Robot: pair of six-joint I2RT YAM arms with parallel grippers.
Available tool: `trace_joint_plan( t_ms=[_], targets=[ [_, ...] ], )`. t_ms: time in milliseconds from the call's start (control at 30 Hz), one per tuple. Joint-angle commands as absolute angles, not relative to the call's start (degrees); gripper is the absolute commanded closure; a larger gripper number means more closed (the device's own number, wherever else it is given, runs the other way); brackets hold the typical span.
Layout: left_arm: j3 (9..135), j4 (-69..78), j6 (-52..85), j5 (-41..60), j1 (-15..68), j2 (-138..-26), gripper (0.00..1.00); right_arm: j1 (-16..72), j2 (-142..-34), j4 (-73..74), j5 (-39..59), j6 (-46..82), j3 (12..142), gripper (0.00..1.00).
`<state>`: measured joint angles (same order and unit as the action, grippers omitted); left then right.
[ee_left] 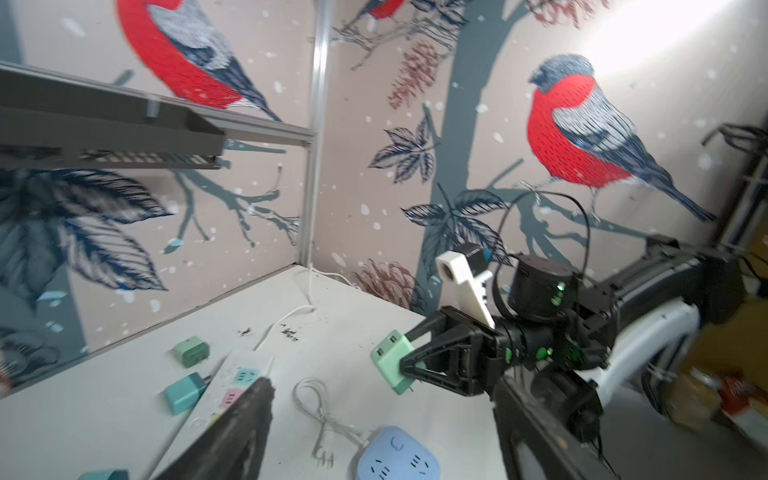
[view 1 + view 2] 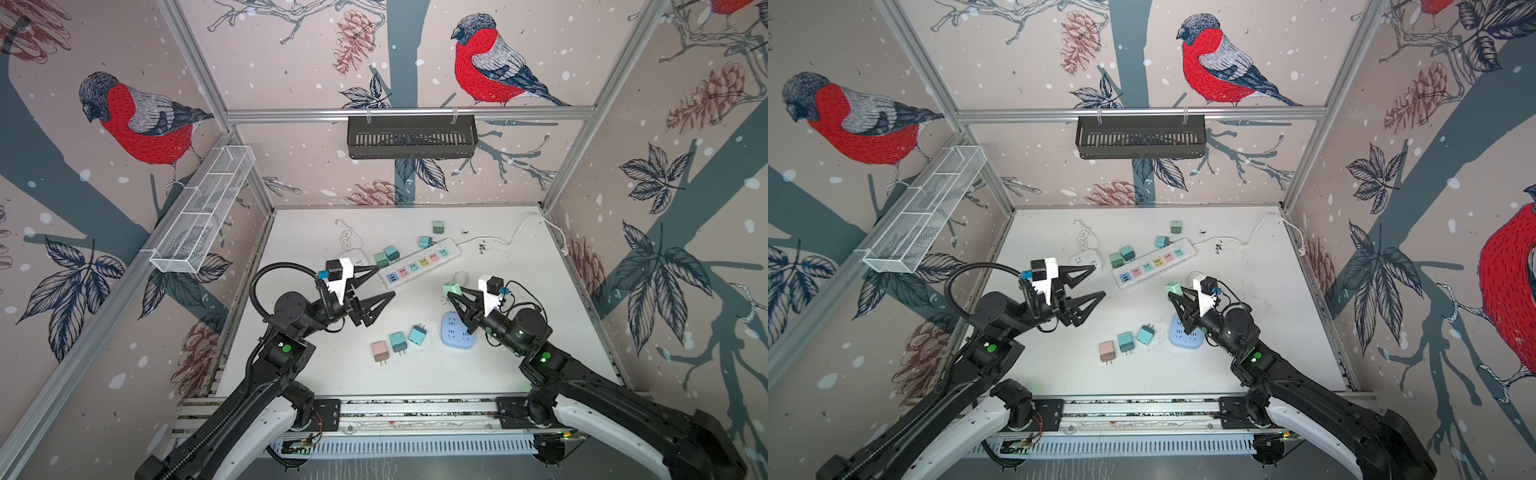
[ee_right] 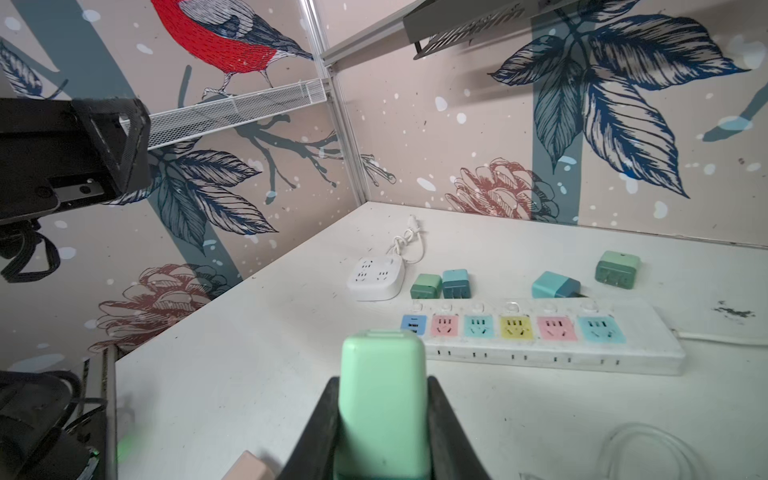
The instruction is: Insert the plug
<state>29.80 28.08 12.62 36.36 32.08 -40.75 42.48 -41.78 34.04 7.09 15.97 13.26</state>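
The right gripper (image 2: pixel 454 293) is clamping the mint plug (image 3: pixel 382 399) between both fingers and holding it above the worktop (image 2: pixel 519 316), at about 4 o'clock from the middle of the power strip (image 2: pixel 419 262) and apart from it. Bare worktop is lying between the plug and the strip's near long edge. The strip's far edge is being crowded by loose plugs at 10 to 12 o'clock. The left gripper (image 2: pixel 386 281) is hanging with its jaws spread wide and empty at the strip's 8 o'clock end. A blue socket hub (image 2: pixel 457 336) is sitting below the right gripper, at 6 o'clock.
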Motion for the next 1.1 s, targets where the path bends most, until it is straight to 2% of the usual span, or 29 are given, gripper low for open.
trace_joint_plan(
  t_ms=[0,200,333,533,800,1067],
  targets=[
    [32.8,24.1,-0.2,36.5,37.5,-43.5,0.2,42.6,-41.3,36.1,12.6,13.0,13.6,0.98],
    [35.1,20.7,-5.2,38.5,41.0,-48.3,0.23,42.6,-44.0,41.0,22.9,7.8,12.9,0.98],
    [37.1,18.0,-7.2,39.9,41.5,-51.3,0.29,43.1,-44.7,41.2,26.8,5.7,12.5,0.98],
    [38.7,15.7,-11.4,42.7,43.8,-56.0,0.31,44.3,-42.3,39.0,25.8,1.8,10.9,0.98],
    [42.8,7.6,-18.8,40.6,49.5,-59.6,0.36,45.4,-36.8,37.3,23.6,-4.9,8.8,0.98],
    [42.4,6.2,-20.9,40.7,49.7,-58.9,0.42,47.6,-33.7,34.9,28.5,-7.9,8.3,0.98]
  ],
)
